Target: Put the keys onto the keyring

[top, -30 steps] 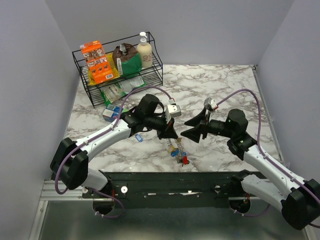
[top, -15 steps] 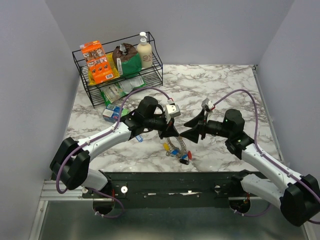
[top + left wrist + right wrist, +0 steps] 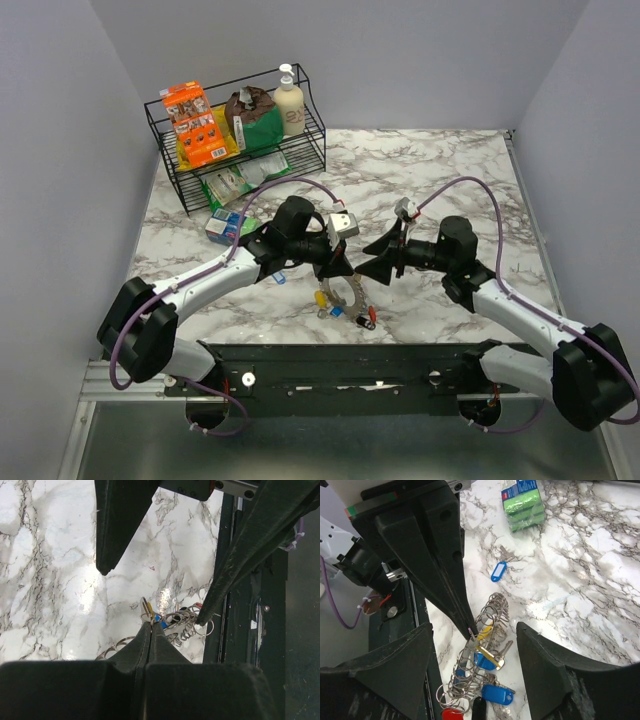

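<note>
The keyring (image 3: 492,614), a long silver coil of linked loops, hangs from my left gripper (image 3: 337,268), whose fingers (image 3: 447,570) are shut on one loop at their tip. In the left wrist view the left gripper (image 3: 151,625) pinches that loop beside a yellow key (image 3: 146,608). Blue keys (image 3: 498,694), a yellow key (image 3: 487,655) and a red key (image 3: 451,714) dangle from the keyring (image 3: 346,295) just above the table. My right gripper (image 3: 372,266) faces the left one, open, its fingers either side of the keyring in the right wrist view (image 3: 475,636). One loose blue key (image 3: 498,571) lies on the marble.
A wire basket (image 3: 182,180) with packets and a bottle stands at the back left. A green and blue packet (image 3: 522,500) lies on the marble near it. The black mounting rail (image 3: 340,365) runs along the near table edge, in front of the hanging keys.
The right gripper has moved left, closer to the left gripper, and has opened a little. The keyring has swung left with the left gripper's hold.
</note>
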